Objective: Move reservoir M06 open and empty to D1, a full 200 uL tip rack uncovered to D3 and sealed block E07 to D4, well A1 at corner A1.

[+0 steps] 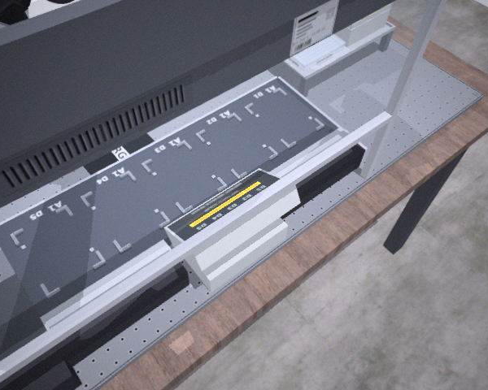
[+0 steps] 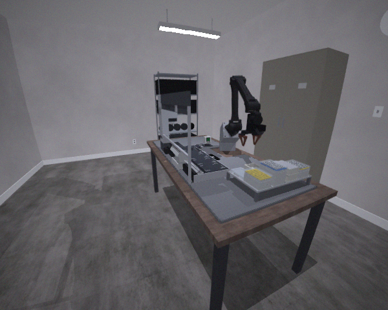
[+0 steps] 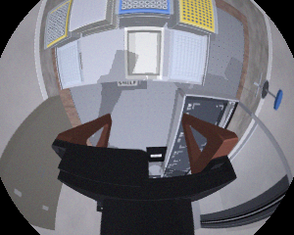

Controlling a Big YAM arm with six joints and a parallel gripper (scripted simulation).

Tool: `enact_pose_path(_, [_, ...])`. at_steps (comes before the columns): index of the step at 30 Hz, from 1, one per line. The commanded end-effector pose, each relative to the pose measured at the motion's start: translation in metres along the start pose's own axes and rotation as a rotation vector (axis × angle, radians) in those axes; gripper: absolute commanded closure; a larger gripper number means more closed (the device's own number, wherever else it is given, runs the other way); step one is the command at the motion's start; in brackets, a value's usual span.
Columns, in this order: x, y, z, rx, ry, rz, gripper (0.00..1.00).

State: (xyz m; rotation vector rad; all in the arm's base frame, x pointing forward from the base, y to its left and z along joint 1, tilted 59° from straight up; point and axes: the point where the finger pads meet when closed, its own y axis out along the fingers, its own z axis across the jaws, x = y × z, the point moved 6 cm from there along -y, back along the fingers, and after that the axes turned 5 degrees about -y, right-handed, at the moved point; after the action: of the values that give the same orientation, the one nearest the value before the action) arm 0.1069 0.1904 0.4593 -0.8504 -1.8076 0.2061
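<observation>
My gripper (image 2: 249, 141) (image 3: 146, 117) is open and empty. It hangs high above the table between the arm's base and the shelf (image 2: 280, 188) (image 3: 115, 77). In the wrist view the shelf lies ahead with two rows of labware. A white open tray (image 3: 143, 51) stands in the near row's middle, between two pale plates (image 3: 69, 65) (image 3: 186, 55). Behind are a blue-rimmed rack (image 2: 273, 164) with a grey field, a yellow rack (image 3: 196, 7) (image 2: 257, 174) showing dark holes, a yellow-rimmed grey rack (image 3: 59, 23) and a grey covered item (image 3: 91, 6). The shelf and deck labels are readable, but any on the labware are too small to read. The deck (image 1: 236, 142) (image 3: 202, 112) holds nothing in D1 to D5.
A gantry rail (image 1: 219, 235) with a display head (image 1: 223, 203) runs along the deck's front edge, with an upright post (image 1: 408, 71) at the D1 end. The instrument's dark housing (image 1: 110, 84) rises behind the deck. A tall rack (image 2: 176, 103) stands at the table's far end.
</observation>
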Motion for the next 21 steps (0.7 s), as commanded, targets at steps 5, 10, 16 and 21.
enact_pose_path(5, [0.04,-0.016,-0.007,0.003,0.029,-0.042,0.0])
enact_pose_path(10, [0.064,-0.016,-0.009,0.004,0.031,-0.042,0.0])
enact_pose_path(16, [0.094,-0.016,-0.012,0.006,0.033,-0.043,0.0])
enact_pose_path(21, [0.078,-0.014,-0.007,0.005,0.035,-0.025,0.0])
